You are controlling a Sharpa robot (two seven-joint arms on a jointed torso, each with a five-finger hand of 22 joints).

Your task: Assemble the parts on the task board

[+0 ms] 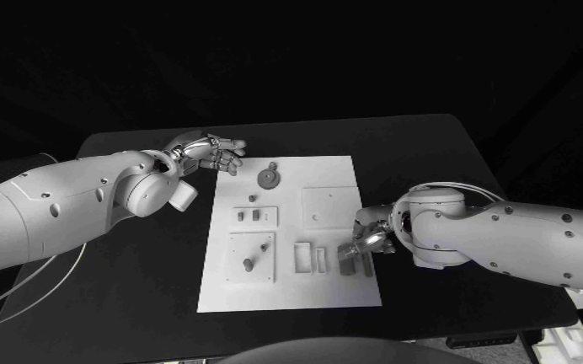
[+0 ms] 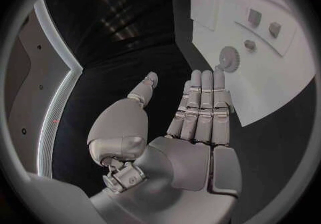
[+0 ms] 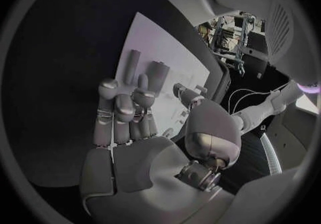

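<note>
Black tabletop [image 1: 134,280] filled my head view, with dark surroundings beyond it; the white rectangular task board [image 1: 291,297] lay flat in the middle. On the board I saw a grey round gear-like part [image 1: 269,178] near its far end, small grey parts in recessed tiles along its left column, and flat-lying grey blocks [image 1: 321,259] toward its right side.

My left silver hand [image 1: 214,153] hovered just off the board's far left corner, near the gear part but apart from it. In the left wrist view that hand [image 2: 194,122] held nothing, fingers straight and side by side, thumb splayed off, fingertips pointing toward the gear [image 2: 229,54].

My right silver hand [image 1: 365,242] sat at the board's right edge, just beside the grey blocks. In the right wrist view its fingers [image 3: 123,112] were partly curled over the board [image 3: 167,74]; I could not tell whether they pinched a part.
</note>
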